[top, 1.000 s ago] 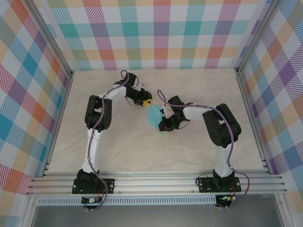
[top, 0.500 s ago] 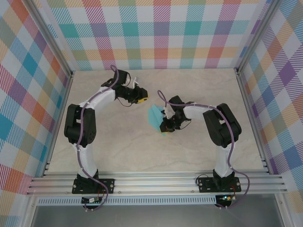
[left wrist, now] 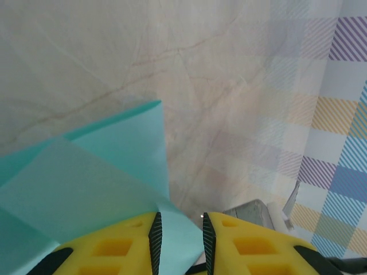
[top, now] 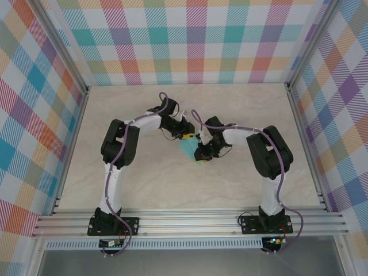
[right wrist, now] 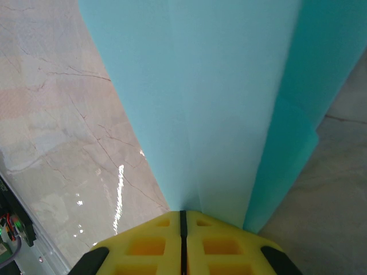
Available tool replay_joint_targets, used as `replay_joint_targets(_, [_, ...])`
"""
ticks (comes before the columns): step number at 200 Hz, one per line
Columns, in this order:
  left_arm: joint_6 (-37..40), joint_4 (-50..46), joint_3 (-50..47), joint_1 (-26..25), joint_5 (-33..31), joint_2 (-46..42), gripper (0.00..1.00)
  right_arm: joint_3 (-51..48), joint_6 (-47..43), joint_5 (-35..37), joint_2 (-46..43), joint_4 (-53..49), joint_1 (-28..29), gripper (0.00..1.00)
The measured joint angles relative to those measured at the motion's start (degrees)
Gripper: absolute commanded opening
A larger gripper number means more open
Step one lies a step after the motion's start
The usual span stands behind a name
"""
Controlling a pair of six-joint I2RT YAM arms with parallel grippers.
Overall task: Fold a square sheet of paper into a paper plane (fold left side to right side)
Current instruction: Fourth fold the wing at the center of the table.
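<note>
1. Broadly, a pale marbled table (top: 241,115) takes up the middle of the overhead view, with plaid walls (top: 195,40) on three sides and an aluminium rail (top: 190,221) along the near edge.
2. On that rail stand the left arm (top: 118,144) and the right arm (top: 267,149). Both bend inward, so their wrists meet near the table's centre.
3. Between the two wrists lies the sheet of paper (top: 187,148). It is turquoise and already folded into overlapping layers, with creases running along it.
4. From the left wrist camera, the paper (left wrist: 103,183) spreads over the lower left of the view, with one sharp corner pointing up over the marbled surface.
5. The right gripper (top: 199,155) sits at the paper's near end. From its own camera, its yellow jaws (right wrist: 183,215) are pressed together and pinch the paper (right wrist: 218,103), which fans away from them.
6. The left gripper (top: 187,135) is at the paper's far end. Its jaws (left wrist: 179,220) stand a narrow slit apart, with turquoise visible in the gap. I cannot tell whether they touch it.
</note>
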Motion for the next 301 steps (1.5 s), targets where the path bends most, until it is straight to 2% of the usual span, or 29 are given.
replay_joint_targets(35, [0.02,-0.85,0.94,0.17,-3.82,2.14,0.27,-0.13,0.00,0.00,-0.02,0.02,0.00,0.07])
replay_joint_targets(85, [0.00,-1.14,1.03,0.59,-3.56,2.40,0.26,-3.80,0.28,0.44,-2.62,1.97,-0.11,0.08])
replay_joint_targets(121, [0.00,-0.92,0.90,0.70,-3.21,2.43,0.26,-5.31,2.51,1.38,-6.54,-1.55,-0.11,0.08])
replay_joint_targets(144, [-0.02,-0.31,0.57,0.79,-2.80,2.40,0.26,-4.07,7.10,0.07,-8.52,-0.52,-0.11,0.09])
replay_joint_targets(175, [-0.17,0.02,0.37,0.81,-2.51,2.40,0.26,-2.91,16.85,-1.55,-8.68,8.00,-0.11,0.09])
replay_joint_targets(213, [-0.20,0.13,0.26,0.81,-2.45,2.40,0.26,-0.57,25.79,1.42,-5.40,14.29,0.39,0.08])
replay_joint_targets(256, [-0.20,0.13,0.26,0.81,-2.34,2.40,0.26,0.02,30.40,7.19,-1.70,16.70,1.57,0.08])
replay_joint_targets(301, [-0.20,0.13,0.26,0.81,-2.34,2.40,0.26,1.53,31.63,9.81,-0.13,16.55,2.43,0.08])
